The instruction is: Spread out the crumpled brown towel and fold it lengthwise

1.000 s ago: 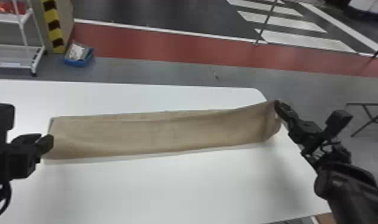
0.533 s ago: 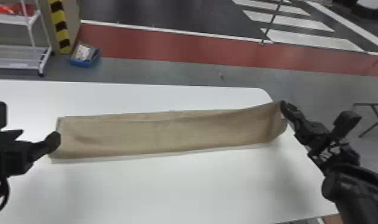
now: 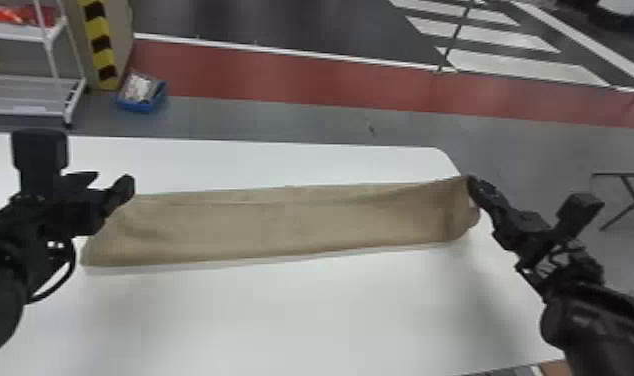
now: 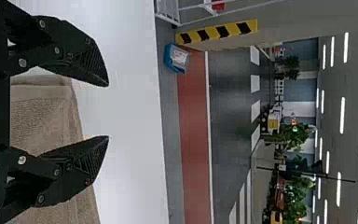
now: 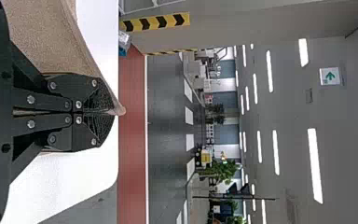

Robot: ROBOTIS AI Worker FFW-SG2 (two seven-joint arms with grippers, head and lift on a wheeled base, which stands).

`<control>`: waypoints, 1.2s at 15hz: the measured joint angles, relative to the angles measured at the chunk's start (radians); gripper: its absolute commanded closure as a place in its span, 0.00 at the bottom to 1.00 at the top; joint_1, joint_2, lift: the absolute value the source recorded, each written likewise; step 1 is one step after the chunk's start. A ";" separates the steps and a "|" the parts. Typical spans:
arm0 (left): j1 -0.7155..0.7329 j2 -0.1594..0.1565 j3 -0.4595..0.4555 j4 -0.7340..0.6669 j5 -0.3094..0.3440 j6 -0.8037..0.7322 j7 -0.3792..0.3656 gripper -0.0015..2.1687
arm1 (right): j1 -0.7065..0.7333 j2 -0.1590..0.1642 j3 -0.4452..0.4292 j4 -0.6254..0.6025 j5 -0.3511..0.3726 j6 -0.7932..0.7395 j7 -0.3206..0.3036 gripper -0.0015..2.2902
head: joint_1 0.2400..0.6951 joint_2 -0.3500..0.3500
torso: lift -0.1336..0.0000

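Observation:
In the head view my left gripper (image 3: 123, 192) is over the upper left corner of the brown towel (image 3: 291, 220), which lies as a long, narrow strip across the table. At the towel's far right corner is my right gripper (image 3: 473, 185), and that end is lifted a little. In the left wrist view my left gripper (image 4: 107, 111) stands open, with the towel (image 4: 46, 116) below and behind its fingers and nothing between the tips. My right gripper (image 5: 114, 112), in the right wrist view, is shut on the towel's corner (image 5: 60, 37).
The white table (image 3: 281, 315) has its far edge just beyond the towel and a rounded far right corner. On the floor beyond are a blue bin (image 3: 141, 95) and a white rack (image 3: 31, 95) at the left. A dark folding stand (image 3: 631, 192) is at the right.
My left gripper has moved right and away, from the towel's left end to over its far left corner. The towel's left end now looks slanted. The right gripper keeps its hold at the right corner.

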 measured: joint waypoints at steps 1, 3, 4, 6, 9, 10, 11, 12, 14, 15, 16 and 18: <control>-0.016 -0.003 -0.008 0.030 -0.003 -0.002 -0.001 0.28 | 0.006 -0.003 -0.005 -0.004 -0.001 0.000 0.000 0.67 | 1.00 0.10 | 0.07; -0.031 -0.007 -0.013 0.064 -0.019 -0.001 -0.001 0.28 | 0.013 -0.008 -0.012 -0.009 -0.004 0.000 0.001 0.67 | 1.00 0.10 | 0.07; -0.037 -0.007 -0.015 0.077 -0.032 0.003 0.000 0.28 | 0.014 -0.009 -0.013 -0.011 -0.005 0.000 0.001 0.67 | 1.00 0.10 | 0.07; -0.040 -0.005 -0.016 0.091 -0.046 0.008 -0.001 0.28 | 0.011 -0.009 -0.007 -0.013 -0.006 0.000 0.001 0.67 | 1.00 0.11 | 0.07; -0.036 -0.002 -0.016 0.095 -0.064 0.022 -0.004 0.28 | -0.002 -0.005 0.004 -0.013 -0.003 -0.002 0.001 0.67 | 1.00 0.13 | 0.07; -0.034 -0.002 -0.016 0.095 -0.067 0.029 -0.007 0.28 | -0.003 -0.004 0.005 -0.013 -0.003 -0.001 0.001 0.67 | 1.00 0.13 | 0.07; -0.032 -0.002 -0.016 0.095 -0.065 0.032 -0.014 0.28 | -0.004 -0.004 0.005 -0.013 -0.003 -0.001 0.001 0.67 | 1.00 0.13 | 0.07; -0.032 -0.003 -0.016 0.096 -0.064 0.034 -0.018 0.28 | -0.004 -0.004 0.004 -0.013 -0.003 -0.001 0.001 0.67 | 1.00 0.13 | 0.07; -0.034 -0.007 -0.017 0.108 -0.064 0.034 -0.023 0.32 | -0.004 -0.006 0.001 -0.013 -0.002 -0.001 0.001 0.67 | 1.00 0.12 | 0.07; -0.037 -0.009 -0.017 0.115 -0.065 0.034 -0.029 0.32 | -0.003 -0.007 -0.002 -0.013 -0.003 0.000 0.002 0.67 | 1.00 0.12 | 0.07; -0.040 -0.012 -0.018 0.119 -0.067 0.034 -0.035 0.33 | -0.002 -0.007 -0.004 -0.013 -0.004 0.000 0.002 0.67 | 1.00 0.11 | 0.07; -0.042 -0.014 -0.022 0.121 -0.070 0.035 -0.037 0.34 | 0.000 -0.008 -0.007 -0.013 -0.006 -0.001 0.002 0.67 | 1.00 0.11 | 0.07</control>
